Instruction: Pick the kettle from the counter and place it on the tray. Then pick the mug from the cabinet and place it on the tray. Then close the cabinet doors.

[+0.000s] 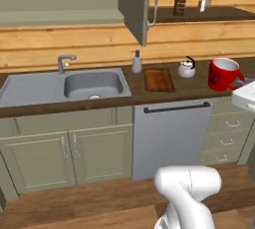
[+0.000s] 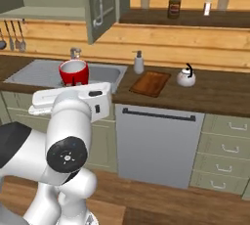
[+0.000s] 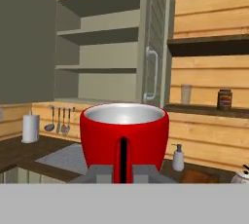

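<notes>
While clamped by its handle in the shut two-finger gripper [image 3: 123, 168], the bright red cylindrical mug [image 3: 124, 134] hangs upright in the air, forward of the open olive-green wall cabinet [image 3: 99, 47]. Small silvery kettle [image 1: 187, 68] sits on the dark wood-grain counter [image 1: 199, 87], just beside the bare reddish-brown wooden tray [image 1: 159, 80].

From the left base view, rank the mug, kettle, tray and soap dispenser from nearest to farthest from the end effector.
The end effector is shut on the mug.
1. mug: held in the end effector, at the right.
2. kettle: on the counter, just left of the mug.
3. tray: further left, empty.
4. soap dispenser: farthest, beside the sink.
</notes>
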Available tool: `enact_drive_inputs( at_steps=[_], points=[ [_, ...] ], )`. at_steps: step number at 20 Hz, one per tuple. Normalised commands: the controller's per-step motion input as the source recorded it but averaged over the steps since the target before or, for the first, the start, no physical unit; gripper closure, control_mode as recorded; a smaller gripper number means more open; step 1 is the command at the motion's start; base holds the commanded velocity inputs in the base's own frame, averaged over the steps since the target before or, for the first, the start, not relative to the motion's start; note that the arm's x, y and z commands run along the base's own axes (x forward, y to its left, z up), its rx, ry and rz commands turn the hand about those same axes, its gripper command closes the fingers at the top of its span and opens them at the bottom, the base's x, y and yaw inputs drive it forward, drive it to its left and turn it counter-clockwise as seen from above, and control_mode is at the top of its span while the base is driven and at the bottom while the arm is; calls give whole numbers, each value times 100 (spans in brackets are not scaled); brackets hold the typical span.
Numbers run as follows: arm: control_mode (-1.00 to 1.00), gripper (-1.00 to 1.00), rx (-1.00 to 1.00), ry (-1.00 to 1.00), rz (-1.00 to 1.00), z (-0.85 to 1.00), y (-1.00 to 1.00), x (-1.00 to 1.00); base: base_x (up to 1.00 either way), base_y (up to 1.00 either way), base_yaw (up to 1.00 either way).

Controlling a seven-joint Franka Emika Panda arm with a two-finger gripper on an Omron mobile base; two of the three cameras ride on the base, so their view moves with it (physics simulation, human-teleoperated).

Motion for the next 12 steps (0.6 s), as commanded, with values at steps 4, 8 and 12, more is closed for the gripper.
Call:
enact_drive_inputs(
  at_steps=[4, 8, 12],
  points=[
    [100, 100, 0, 0, 0, 0, 0, 0, 57, -54, 16],
    [100, 100, 0, 0, 0, 0, 0, 0, 90, -32, 26],
    [100, 100, 0, 0, 0, 0, 0, 0, 75, -59, 23]
  ],
)
